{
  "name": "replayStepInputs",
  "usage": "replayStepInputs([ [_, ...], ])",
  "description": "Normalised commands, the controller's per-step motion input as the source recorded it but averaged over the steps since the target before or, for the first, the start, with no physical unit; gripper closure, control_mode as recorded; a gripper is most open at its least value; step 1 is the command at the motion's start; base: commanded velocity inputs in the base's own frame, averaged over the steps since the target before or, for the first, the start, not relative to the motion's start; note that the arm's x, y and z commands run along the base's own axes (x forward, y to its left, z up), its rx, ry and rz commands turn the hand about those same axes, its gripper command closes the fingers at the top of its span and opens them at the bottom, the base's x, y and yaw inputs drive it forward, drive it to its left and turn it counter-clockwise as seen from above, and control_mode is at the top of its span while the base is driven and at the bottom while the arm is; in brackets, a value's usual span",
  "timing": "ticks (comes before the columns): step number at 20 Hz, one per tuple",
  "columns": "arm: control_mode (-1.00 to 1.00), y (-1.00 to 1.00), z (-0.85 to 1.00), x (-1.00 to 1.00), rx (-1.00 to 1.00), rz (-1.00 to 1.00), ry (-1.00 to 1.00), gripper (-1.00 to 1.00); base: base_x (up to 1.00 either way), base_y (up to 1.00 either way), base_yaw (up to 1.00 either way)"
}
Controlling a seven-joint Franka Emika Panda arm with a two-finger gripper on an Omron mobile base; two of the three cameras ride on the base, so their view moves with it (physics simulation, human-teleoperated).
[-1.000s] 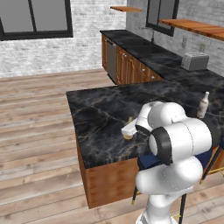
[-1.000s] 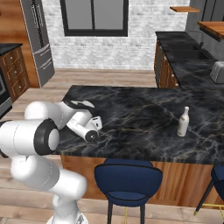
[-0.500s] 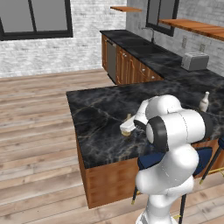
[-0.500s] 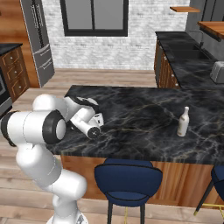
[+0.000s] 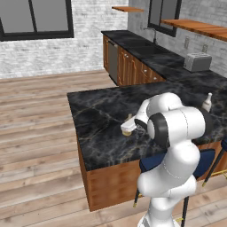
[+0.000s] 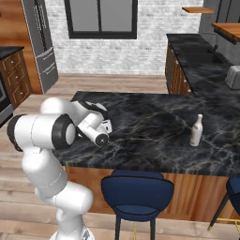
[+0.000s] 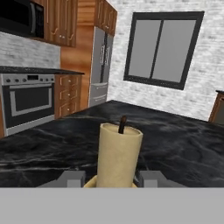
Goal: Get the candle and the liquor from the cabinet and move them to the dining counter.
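The candle [image 7: 118, 155], a pale-yellow taper with a dark wick, stands upright between my two fingertips [image 7: 72, 178], and my gripper [image 7: 112, 180] is shut on its brass holder. In the left base view the candle [image 5: 128, 126] is low over the near part of the black-marble dining counter [image 5: 97, 115], with the gripper [image 5: 130, 130] at its foot. I cannot tell whether the foot touches the slab. The liquor [image 6: 196, 130] stands upright on the dining counter [image 6: 154, 117] far to the right, away from the gripper [image 6: 107, 125]. The wooden shelves hang on the right-hand wall.
Blue stools [image 6: 138, 192] stand at the counter's near side. A silver toaster [image 5: 197, 62] sits on the long wall counter behind. A fridge [image 6: 40, 42] and an oven [image 7: 26, 100] line the left wall. Open wood floor lies left of the island.
The arm's elbow has swung up and over. The hand, still holding the candle, has shifted a little farther in over the counter. The bottle has not moved.
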Motion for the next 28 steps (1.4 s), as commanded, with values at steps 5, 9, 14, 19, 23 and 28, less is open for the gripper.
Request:
replayStepInputs([
  [5,-1.0,0.06,-0.31,0.0,-0.02,0.0,0.0,1.0,0.0,0.0,0.0],
  [9,-1.0,0.03,-0.19,0.0,0.0,0.0,0.0,1.0,0.0,0.0,0.0],
  [14,-1.0,0.0,-0.02,0.0,0.0,0.0,0.0,1.0,0.0,0.0,0.0],
  [19,-1.0,0.0,0.0,0.0,0.0,0.0,0.0,-1.0,0.0,0.0,0.0],
  [23,-1.0,0.0,0.0,0.0,0.0,0.0,0.0,-1.0,0.0,0.0,0.0],
  [28,-1.0,0.0,0.15,0.0,0.0,0.0,-0.01,-1.0,0.0,0.0,0.0],
])
